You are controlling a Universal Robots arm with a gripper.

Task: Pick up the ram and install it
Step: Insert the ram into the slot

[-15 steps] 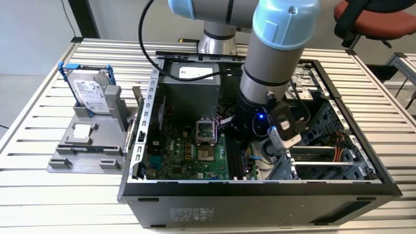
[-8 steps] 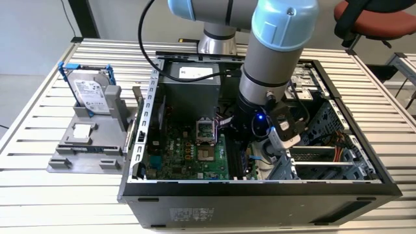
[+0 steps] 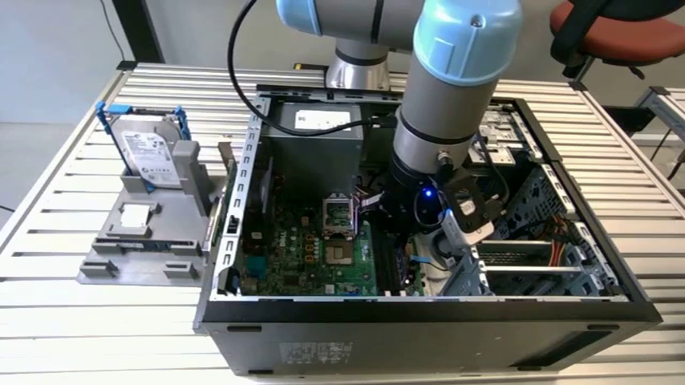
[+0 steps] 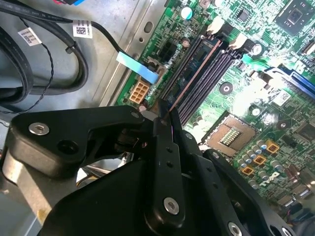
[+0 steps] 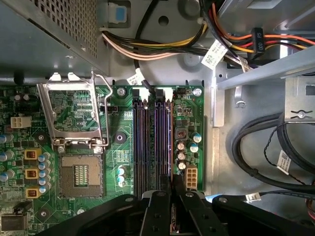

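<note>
The gripper (image 4: 165, 115) has its jaws clamped on the ram (image 4: 192, 73), held edge-on over the memory slots (image 5: 152, 142). Seating it well likely needs parallel alignment and even downward pressure.

Arm (image 3: 450, 104) reaches into open computer case (image 3: 428, 309); hard drive (image 3: 144, 152) stands beside

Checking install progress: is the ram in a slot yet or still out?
In: the ram stands edge-on along a motherboard slot, with the claw shut on its near end.
</note>
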